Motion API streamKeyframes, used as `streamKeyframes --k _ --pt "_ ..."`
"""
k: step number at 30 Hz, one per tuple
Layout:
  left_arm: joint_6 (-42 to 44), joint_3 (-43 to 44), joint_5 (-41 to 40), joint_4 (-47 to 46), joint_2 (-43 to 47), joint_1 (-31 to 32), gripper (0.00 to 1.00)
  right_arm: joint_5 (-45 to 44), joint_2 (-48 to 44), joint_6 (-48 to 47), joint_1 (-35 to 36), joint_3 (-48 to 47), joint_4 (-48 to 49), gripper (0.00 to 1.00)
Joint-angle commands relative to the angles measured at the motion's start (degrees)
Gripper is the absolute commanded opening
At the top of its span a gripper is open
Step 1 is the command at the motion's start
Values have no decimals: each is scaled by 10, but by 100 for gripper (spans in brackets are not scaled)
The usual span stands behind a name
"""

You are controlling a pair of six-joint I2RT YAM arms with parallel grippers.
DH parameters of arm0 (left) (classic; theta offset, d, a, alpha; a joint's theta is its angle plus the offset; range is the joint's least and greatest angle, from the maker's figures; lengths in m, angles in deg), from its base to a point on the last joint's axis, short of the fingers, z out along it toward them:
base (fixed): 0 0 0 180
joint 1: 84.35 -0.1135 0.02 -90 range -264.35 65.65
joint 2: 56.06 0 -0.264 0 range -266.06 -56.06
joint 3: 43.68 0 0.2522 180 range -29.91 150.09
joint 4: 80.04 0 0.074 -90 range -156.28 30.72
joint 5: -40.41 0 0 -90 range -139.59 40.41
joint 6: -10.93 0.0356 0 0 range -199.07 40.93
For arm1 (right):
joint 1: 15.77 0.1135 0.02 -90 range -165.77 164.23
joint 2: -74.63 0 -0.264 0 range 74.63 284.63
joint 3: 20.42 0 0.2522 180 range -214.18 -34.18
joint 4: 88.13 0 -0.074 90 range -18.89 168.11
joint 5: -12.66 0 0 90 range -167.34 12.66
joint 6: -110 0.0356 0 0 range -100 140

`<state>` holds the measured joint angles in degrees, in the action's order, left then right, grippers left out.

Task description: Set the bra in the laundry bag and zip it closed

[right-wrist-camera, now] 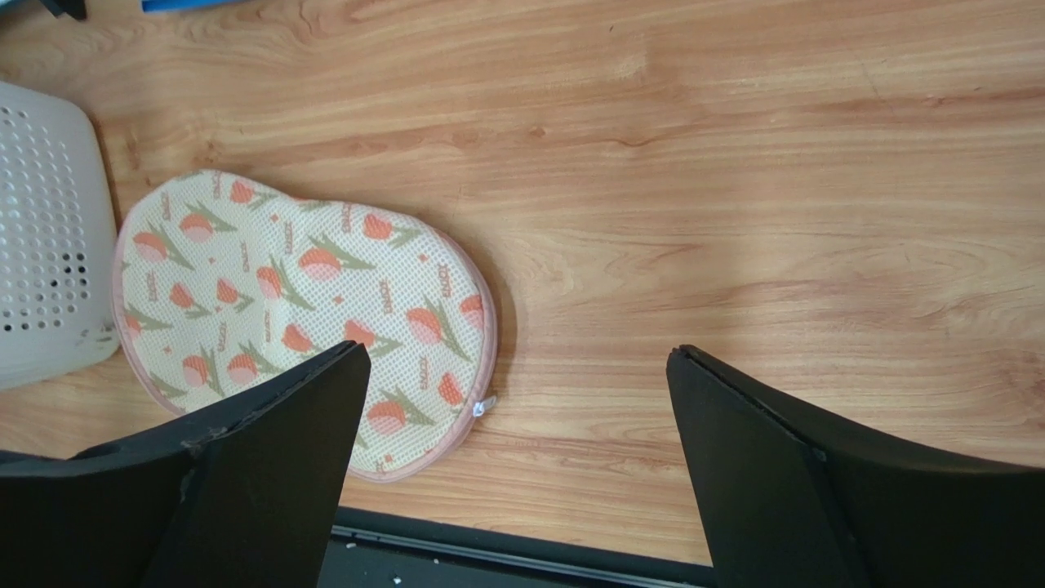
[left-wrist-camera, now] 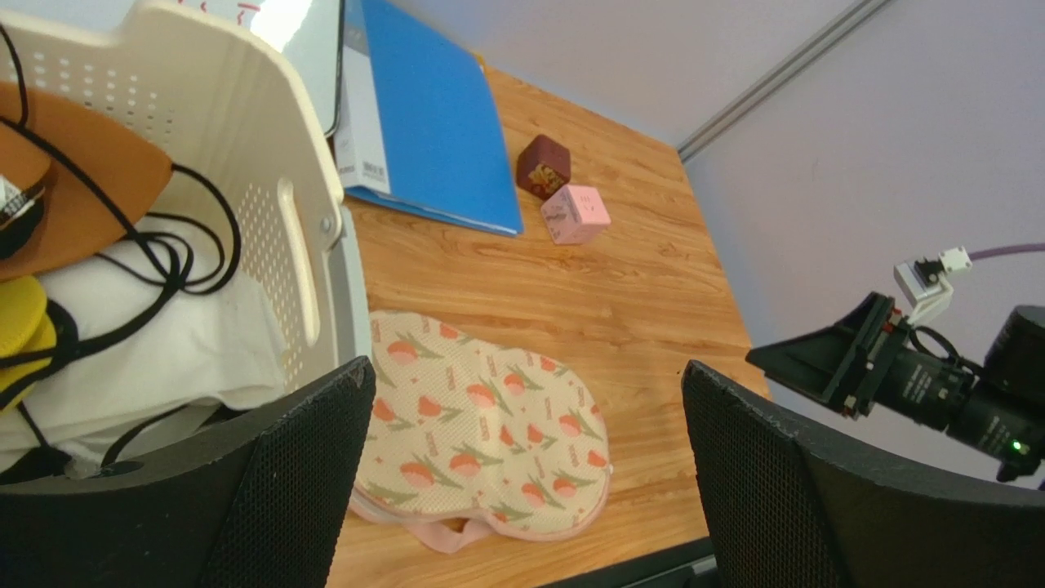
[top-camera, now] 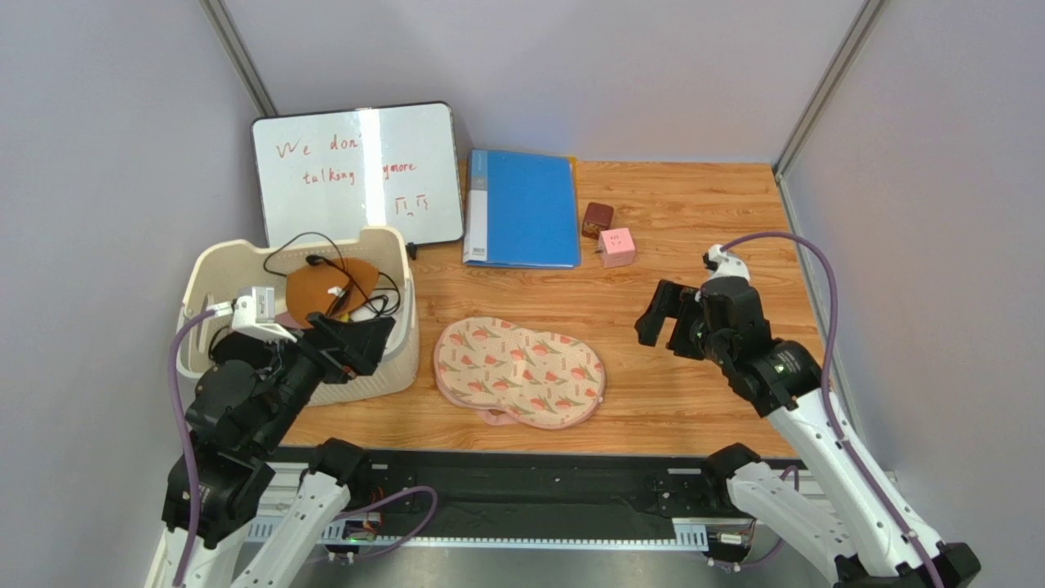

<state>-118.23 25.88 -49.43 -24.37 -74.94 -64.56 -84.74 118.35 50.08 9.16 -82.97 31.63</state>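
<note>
Left end effector (left-wrist-camera: 528, 374), right end effector (right-wrist-camera: 515, 353) wide, empty; bra (top-camera: 321, 292) in basket (top-camera: 368, 386), only overhead and left-wrist.

Both arms are the same build: white shells on the lower links, chunky black joints higher up. The left arm (top-camera: 245, 404) has a purple-grey cable (top-camera: 182, 368) looping down its 9 o'clock side. The right arm (top-camera: 797, 392) has one running down its 3 o'clock side. Each has a small white connector block (top-camera: 254, 306) by the wrist. There's a tiny green light (left-wrist-camera: 1013, 446) on the right arm's black housing. The left gripper (left-wrist-camera: 528, 374) and right gripper (right-wrist-camera: 515, 355) each have 2 wide matte black fingers (left-wrist-camera: 294, 490), and the left ones look finely meshed. A black rail (top-camera: 528, 484) joins the bases at 6 o'clock.
</note>
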Motion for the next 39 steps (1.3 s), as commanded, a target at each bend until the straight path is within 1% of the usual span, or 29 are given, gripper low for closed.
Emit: streamKeyframes --k 1,2,3,4,5,7,8,10,11,13,14,15,17,19,20,22,23,26,28,30,32,33,34,35,36,37,39 --pt "-14 4 28 55 7 -3 100 63 43 -27 -1 -18 19 100" --pt "-14 9 33 65 -11 -3 100 95 46 -45 -1 -15 52 99" --pt "-12 14 40 76 -20 -3 99 146 51 -53 0 -10 71 97" --pt "-13 24 39 103 -30 -3 98 177 62 -60 2 -2 88 95" --pt "-10 28 36 115 -45 -3 98 210 69 -82 17 4 130 93" --pt "-7 34 35 136 -53 -4 98 223 96 -87 53 6 155 93" --pt "-8 33 34 140 -51 -3 97 217 136 -99 101 -6 162 91" --pt "-11 25 37 141 -43 -4 97 167 192 -110 158 -26 172 91" --pt "-15 22 41 141 -32 -3 97 148 207 -128 221 -30 182 91" --pt "-21 17 38 141 -16 -3 97 94 242 -143 279 -41 205 91" --pt "-24 15 38 142 -12 -3 97 78 276 -160 329 -53 212 91" --pt "-26 15 36 147 -9 -3 97 48 298 -167 348 -62 218 91" --pt "-30 14 35 155 0 -3 97 36 355 -180 391 -83 237 88" --pt "-31 15 38 159 2 -3 97 34 390 -194 412 -96 252 84" --pt "-32 16 38 161 2 -3 97 28 423 -200 419 -106 259 80" --pt "-33 18 40 165 4 -3 97 19 450 -219 432 -112 277 77" --pt "-33 19 41 169 4 -3 97 23 459 -224 435 -115 280 70" --pt "-33 23 41 173 6 -3 97 19 488 -243 453 -118 300 64" --pt "-30 25 39 175 8 -3 96 13 504 -251 464 -111 321 64" --pt "-29 26 37 177 9 -3 97 -13 524 -251 466 -108 331 65" --pt "-29 24 37 178 9 -3 96 -53 533 -251 466 -109 342 63" --pt "-29 23 38 178 9 -3 96 -66 537 -250 466 -109 344 61" --pt "-29 23 40 178 8 -3 96 -74 540 -250 466 -111 343 54" --pt "-29 23 40 178 7 -3 96 -87 540 -251 466 -112 343 50" --pt "-29 24 40 179 8 -3 96 -93 539 -248 465 -112 342 44" --pt "-29 24 40 180 6 -3 96 -99 537 -246 465 -113 341 34" --pt "-28 25 43 181 4 -3 96 -111 534 -249 465 -114 337 25"
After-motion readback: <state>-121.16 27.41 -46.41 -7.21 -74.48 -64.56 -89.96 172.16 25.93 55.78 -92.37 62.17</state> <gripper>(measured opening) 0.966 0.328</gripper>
